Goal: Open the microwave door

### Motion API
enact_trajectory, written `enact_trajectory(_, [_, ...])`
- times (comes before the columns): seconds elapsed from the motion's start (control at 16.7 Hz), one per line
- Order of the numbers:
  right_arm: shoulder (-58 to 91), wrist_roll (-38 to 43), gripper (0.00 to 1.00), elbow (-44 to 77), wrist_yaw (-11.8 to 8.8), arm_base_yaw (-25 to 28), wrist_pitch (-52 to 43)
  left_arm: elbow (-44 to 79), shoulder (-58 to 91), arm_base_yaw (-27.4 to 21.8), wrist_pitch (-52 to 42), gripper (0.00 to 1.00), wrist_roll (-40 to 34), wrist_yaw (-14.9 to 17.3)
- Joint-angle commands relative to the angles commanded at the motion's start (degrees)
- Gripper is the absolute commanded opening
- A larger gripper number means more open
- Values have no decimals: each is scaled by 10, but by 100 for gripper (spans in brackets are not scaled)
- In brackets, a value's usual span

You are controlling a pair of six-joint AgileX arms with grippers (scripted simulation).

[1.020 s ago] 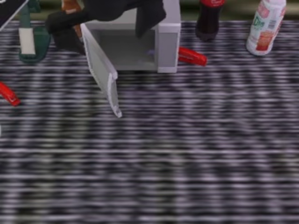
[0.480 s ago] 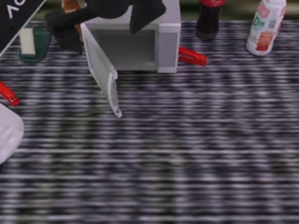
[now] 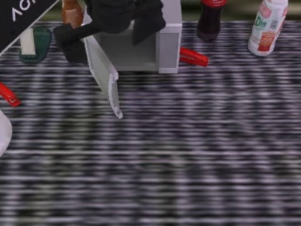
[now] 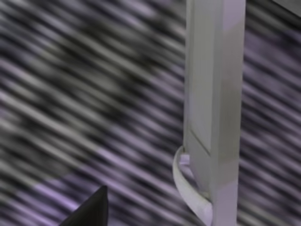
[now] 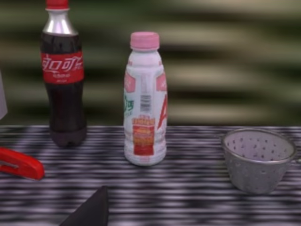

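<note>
Left gripper (image 3: 106, 26) over one microwave (image 3: 164, 37), one microwave door (image 3: 106, 75) ajar.

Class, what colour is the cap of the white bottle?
Pink cap; the right wrist view shows the white bottle best.

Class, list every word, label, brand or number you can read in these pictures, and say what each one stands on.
Cola bottle: red label with white script, Chinese characters, too stylised to quote.
White bottle: green letters, a large red "A", small print and a barcode too blurred to read; the top view shows "D" on it.
Left arm: white letters, perhaps "AG", cut off.
Microwave, door: none.
</note>
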Motion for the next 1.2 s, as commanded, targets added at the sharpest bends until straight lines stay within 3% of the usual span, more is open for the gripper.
enact_trajectory(0.36, [0,0,100,0,0,0,0,-176,-31,19,148,100,18,2])
enact_trajectory(0.72, [0,0,100,0,0,0,0,-192,-33,21,164,100,21,3])
enact_trajectory(1.2, [0,0,100,0,0,0,0,-192,-33,21,164,40,21,3])
